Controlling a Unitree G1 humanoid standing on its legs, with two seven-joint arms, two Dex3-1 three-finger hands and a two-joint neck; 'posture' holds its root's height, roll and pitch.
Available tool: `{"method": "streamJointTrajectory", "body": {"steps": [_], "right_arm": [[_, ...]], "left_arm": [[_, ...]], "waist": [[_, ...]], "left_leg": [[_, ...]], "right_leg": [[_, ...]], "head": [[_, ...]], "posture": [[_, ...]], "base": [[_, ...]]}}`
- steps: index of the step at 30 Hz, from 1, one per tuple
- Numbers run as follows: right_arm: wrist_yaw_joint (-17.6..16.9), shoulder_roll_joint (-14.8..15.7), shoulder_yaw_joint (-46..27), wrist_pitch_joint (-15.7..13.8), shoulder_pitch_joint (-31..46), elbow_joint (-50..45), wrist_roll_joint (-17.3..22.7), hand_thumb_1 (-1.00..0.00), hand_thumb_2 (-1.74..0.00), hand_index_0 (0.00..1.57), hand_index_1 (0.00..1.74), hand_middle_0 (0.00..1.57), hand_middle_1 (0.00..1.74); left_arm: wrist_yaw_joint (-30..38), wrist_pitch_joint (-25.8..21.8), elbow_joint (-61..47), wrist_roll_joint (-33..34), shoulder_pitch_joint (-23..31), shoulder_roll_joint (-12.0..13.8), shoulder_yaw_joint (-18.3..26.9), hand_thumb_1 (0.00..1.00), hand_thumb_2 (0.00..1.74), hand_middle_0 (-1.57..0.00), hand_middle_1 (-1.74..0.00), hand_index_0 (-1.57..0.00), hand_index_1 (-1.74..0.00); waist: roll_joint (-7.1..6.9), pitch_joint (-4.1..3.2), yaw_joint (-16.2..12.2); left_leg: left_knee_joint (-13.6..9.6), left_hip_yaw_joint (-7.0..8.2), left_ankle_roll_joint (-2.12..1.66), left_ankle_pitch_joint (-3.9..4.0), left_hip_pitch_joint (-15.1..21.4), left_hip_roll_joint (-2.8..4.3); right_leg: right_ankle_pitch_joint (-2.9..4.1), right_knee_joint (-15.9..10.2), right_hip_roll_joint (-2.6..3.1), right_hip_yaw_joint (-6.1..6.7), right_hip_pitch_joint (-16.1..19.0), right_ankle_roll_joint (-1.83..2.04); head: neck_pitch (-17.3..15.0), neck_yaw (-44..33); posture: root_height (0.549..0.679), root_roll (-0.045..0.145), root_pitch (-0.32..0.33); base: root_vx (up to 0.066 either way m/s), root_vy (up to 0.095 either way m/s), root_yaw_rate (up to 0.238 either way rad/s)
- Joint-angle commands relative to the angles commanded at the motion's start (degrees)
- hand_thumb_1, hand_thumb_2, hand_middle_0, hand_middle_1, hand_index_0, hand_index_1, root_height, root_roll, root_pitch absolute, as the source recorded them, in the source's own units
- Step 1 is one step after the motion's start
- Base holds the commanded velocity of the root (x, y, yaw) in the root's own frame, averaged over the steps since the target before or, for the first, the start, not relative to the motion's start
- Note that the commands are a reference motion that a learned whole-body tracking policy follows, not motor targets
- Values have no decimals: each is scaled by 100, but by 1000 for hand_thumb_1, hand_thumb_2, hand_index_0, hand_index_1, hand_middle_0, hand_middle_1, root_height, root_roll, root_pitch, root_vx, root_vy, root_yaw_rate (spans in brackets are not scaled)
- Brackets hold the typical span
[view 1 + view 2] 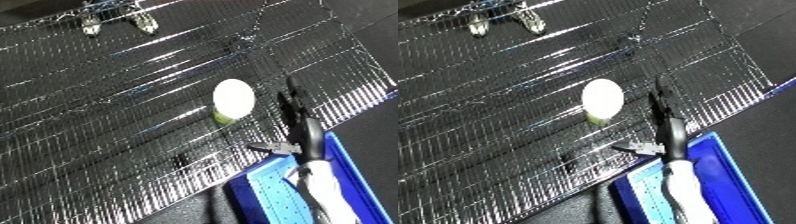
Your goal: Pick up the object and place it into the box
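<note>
A small jar with a white round lid (234,96) and a yellow-green body stands upright on the shiny wire-mesh surface (115,100). My right hand (300,122) reaches in from the lower right, its black fingers straight and pointing away from me, its thumb sticking out to the left. It sits just right of the jar with a small gap, holding nothing. The blue bin (351,170) lies at the lower right, under my right forearm. My left hand is out of sight.
The reflective wire grid covers most of the view and tilts across it. Two shoes (115,22) sit at its far left edge. Dark floor shows past the grid at the upper right and lower left.
</note>
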Motion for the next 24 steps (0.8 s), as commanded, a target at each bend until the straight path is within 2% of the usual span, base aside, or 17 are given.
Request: {"method": "streamJointTrajectory", "body": {"steps": [12, 23, 24], "right_arm": [[62, -148, 397, 54, -905, 662, 39, 0, 0, 0, 0, 0, 0], [-14, -194, 589, -24, -1500, 1127, 190, -550, -957, 864, 957, 864, 957], [-20, -193, 590, -19, -1534, 1158, 197, -550, -957, 864, 957, 864, 957]], "left_arm": [[288, 25, -96, -123, -294, 80, -165, 1000, 1740, -1570, -1740, -1570, -1740], [365, -53, -249, -404, -442, 54, -120, 1000, 1740, -1570, -1740, -1570, -1740], [367, -45, -252, -399, -459, 51, -117, 1000, 1740, -1570, -1740, -1570, -1740]], "waist": [[121, 0, 174], [184, 0, 308], [182, 0, 312]], "left_leg": [[30, -29, 42, -5, -404, -67], [-23, -73, 80, 1, -546, -129], [-39, -77, 83, 6, -548, -133]], "right_leg": [[0, 128, 3, -53, -437, 8], [-7, 162, 5, -108, -603, -12], [-2, 152, 7, -112, -606, -12]], "head": [[575, 270], [778, 365], [781, 368]], "posture": [[624, 80, 113], [621, 74, 136], [622, 73, 138]], "base": [[-28, -1, 46], [-29, 3, 48], [-38, 2, 20]]}}
